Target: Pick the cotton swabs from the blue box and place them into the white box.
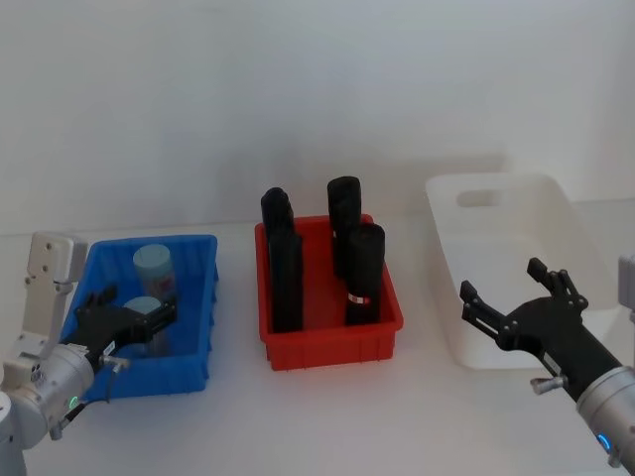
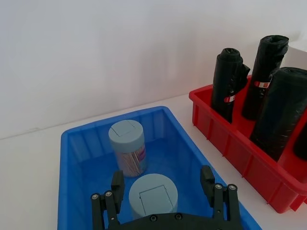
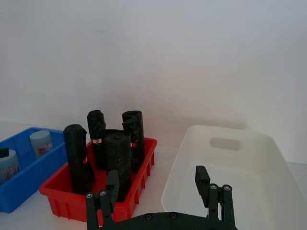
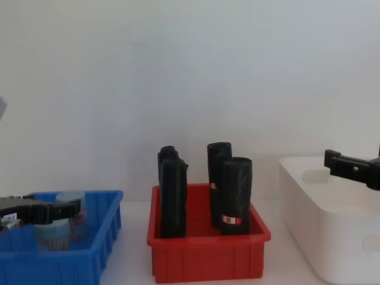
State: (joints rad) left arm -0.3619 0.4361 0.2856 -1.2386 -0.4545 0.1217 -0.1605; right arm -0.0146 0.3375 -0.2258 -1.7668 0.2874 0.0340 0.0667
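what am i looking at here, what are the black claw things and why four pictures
It is a robot with two arms, seen by four cameras at one moment: head, chest, and one on each wrist. The black claws are its grippers. On the white table stand a blue box with two cotton swab jars, a red bin of black rolls, and a white box. The left gripper hovers in the blue box, fingers open either side of the nearer jar. The right gripper waits open by the white box. Nothing is held.
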